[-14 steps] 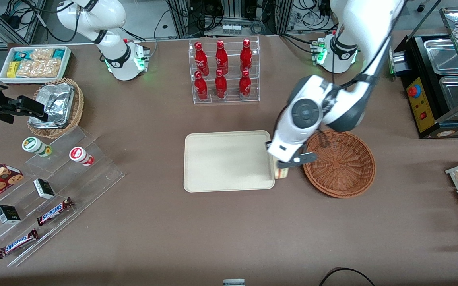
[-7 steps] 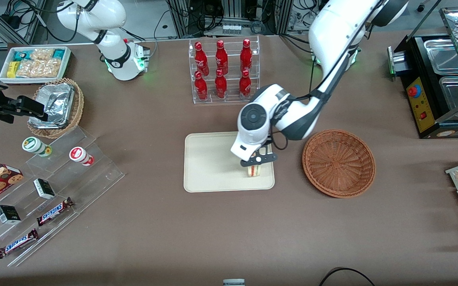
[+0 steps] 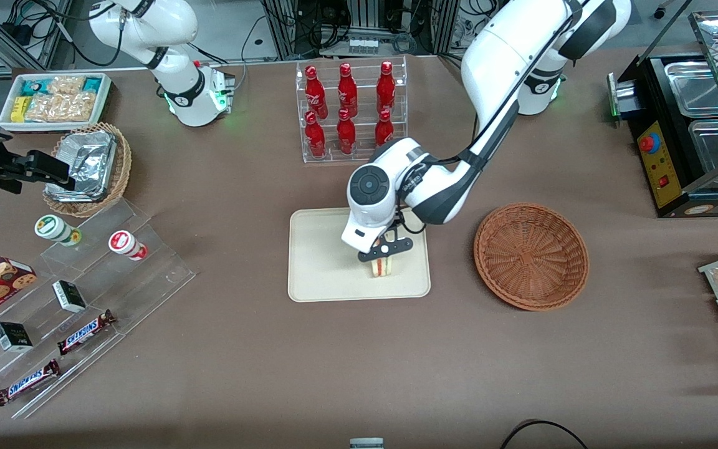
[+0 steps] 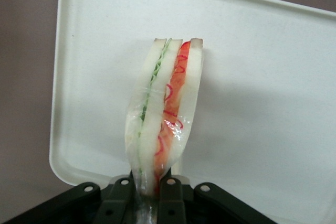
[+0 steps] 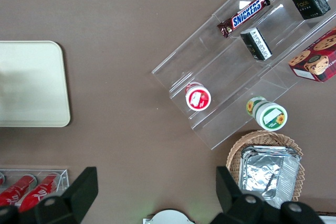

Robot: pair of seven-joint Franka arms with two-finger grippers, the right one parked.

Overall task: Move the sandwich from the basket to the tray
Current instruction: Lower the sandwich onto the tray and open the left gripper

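Observation:
My left gripper (image 3: 384, 251) is shut on the sandwich (image 3: 382, 267), a wrapped wedge of white bread with red and green filling. It holds it over the cream-white tray (image 3: 321, 262), in the part toward the basket and about midway between the tray's front and back edges. In the left wrist view the sandwich (image 4: 165, 108) stands between the black fingers (image 4: 170, 195) with the tray (image 4: 262, 77) below it. I cannot tell whether the sandwich touches the tray. The reddish-brown wicker basket (image 3: 531, 255) sits empty beside the tray, toward the working arm's end.
A clear rack of red bottles (image 3: 349, 112) stands farther from the front camera than the tray. A clear stepped stand with snacks (image 3: 72, 299), a tan basket with foil containers (image 3: 88, 168) and a white bin of packets (image 3: 53, 100) lie toward the parked arm's end.
My gripper carried the sandwich from the gap between basket and tray onto the tray area, moving toward the parked arm's end. The basket stays empty and still.

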